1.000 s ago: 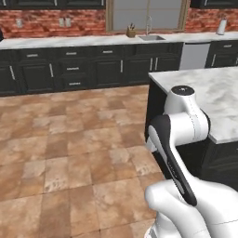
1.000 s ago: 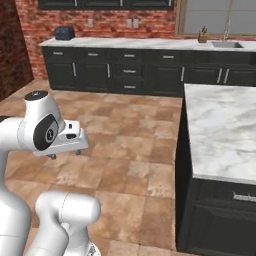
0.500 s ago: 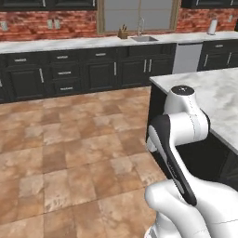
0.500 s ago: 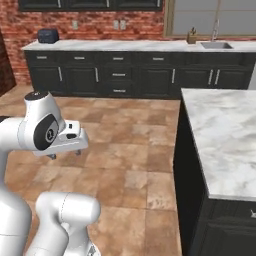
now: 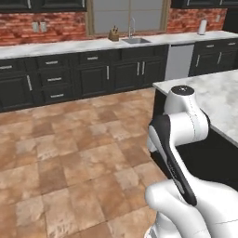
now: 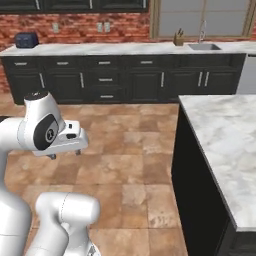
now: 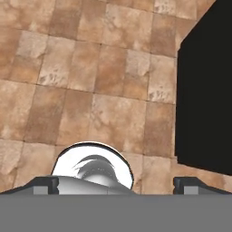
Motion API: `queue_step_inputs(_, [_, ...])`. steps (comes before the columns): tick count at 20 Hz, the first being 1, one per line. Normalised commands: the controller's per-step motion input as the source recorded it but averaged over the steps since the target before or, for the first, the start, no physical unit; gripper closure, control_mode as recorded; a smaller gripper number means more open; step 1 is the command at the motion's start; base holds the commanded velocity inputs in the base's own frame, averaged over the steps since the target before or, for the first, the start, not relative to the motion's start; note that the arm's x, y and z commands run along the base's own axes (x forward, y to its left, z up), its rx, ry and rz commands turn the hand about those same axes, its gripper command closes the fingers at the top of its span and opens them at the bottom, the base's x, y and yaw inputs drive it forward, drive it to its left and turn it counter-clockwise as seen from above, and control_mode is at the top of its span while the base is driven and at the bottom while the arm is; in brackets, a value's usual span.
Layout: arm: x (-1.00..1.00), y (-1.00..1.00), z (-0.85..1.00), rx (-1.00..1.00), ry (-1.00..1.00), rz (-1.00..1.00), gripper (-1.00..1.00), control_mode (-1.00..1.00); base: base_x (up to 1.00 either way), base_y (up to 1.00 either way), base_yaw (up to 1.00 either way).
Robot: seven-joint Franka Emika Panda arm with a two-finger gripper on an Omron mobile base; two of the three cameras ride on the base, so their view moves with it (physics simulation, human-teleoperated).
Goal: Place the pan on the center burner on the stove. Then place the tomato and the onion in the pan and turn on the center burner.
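The pincer [image 6: 65, 153] hangs spread wide and empty over the tiled floor [image 7: 95, 86], its tips far apart at the bottom of the hand view; the arm is folded close to the base beside the marble-topped island desk [image 6: 225, 135]. I judge this the approach stage, no step of the task begun; the pan, tomato, onion and stove cannot be placed from here. The next move calls for driving on until the stove and pan come into sight; only then can the arm reach for the pan.

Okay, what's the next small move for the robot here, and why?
Probably keep driving the base on to find the stove. The tool hangs open and empty over the tiled floor; ahead are the marble island and the far counter with the sink, with no pan in sight.
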Motion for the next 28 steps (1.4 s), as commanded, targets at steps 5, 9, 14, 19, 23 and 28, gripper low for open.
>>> queue_step_inputs(5, [0.00,0.00,0.00,0.00,0.00,0.00,-1.00,1.00,0.64,0.49,-0.23])
queue_step_inputs(9, [0.00,0.00,0.00,0.00,0.00,0.00,-1.00,1.00,0.62,0.50,-0.24])
queue_step_inputs(14, [0.00,0.00,0.00,0.00,0.00,0.00,-1.00,1.00,0.58,0.48,-0.23])
queue_step_inputs(19, [0.00,0.00,0.00,0.00,0.00,0.00,-1.00,1.00,0.55,0.46,-0.23])
queue_step_inputs(23, [0.00,0.00,0.00,0.00,0.00,0.00,-1.00,1.00,0.58,0.45,-0.22])
queue_step_inputs(28, [0.00,0.00,0.00,0.00,0.00,0.00,-1.00,1.00,0.59,0.46,-0.23])
